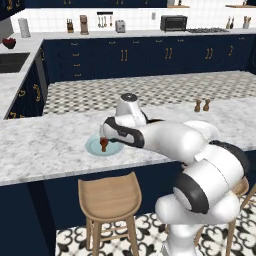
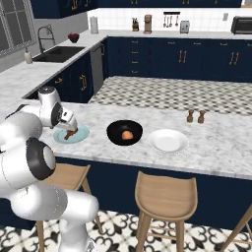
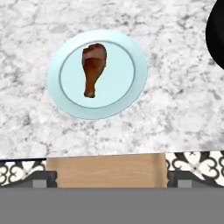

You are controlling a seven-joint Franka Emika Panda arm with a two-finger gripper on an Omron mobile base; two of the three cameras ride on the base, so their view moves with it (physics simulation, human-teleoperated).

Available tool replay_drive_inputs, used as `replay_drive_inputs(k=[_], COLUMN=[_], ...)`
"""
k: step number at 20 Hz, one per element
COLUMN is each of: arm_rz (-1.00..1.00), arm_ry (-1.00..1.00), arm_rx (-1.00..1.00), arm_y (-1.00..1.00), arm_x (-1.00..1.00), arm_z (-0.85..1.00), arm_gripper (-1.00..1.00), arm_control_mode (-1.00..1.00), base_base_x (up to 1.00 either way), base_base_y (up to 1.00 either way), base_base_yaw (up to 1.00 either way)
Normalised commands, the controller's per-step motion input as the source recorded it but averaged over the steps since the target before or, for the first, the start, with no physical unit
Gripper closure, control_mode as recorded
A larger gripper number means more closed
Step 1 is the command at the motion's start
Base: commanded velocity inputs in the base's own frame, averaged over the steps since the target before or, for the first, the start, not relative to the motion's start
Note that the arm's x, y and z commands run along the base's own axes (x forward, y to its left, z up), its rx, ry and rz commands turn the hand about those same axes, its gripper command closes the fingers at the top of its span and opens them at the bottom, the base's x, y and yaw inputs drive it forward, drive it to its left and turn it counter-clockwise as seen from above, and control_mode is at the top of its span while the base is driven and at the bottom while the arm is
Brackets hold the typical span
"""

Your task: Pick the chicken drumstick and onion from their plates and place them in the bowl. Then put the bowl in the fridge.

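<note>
Drumstick (image 3: 93, 68), glossy brown, tapered, on round pale-blue plate (image 3: 131, 94); jaws spread open above.

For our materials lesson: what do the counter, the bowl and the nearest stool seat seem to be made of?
Counter: probably polished marble, white with grey veining.
Bowl: glossy black, perhaps glazed ceramic; the look leaves it open.
Stool seat: likely wood, matte tan with faint grain.
</note>
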Motion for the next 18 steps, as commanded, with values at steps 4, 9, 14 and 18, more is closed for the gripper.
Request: replay_drive_inputs(k=[4, 9, 14, 18], arm_rz=[0.00, 0.00, 0.00, 0.00], arm_ry=[0.04, 0.00, 0.00, 0.00], arm_rx=[0.00, 0.00, 0.00, 0.00], arm_y=[0.09, 0.20, 0.13, 0.21], arm_x=[0.41, 0.53, 0.38, 0.29], arm_z=[-0.46, -0.16, -0.39, -0.50], arm_gripper=[-1.00, -1.00, -1.00, -1.00], arm_control_mode=[-1.00, -1.00, -1.00, -1.00], base_base_x=[0.00, 0.00, 0.00, 0.00], base_base_y=[0.00, 0.00, 0.00, 0.00], base_base_yaw=[0.00, 0.00, 0.00, 0.00])
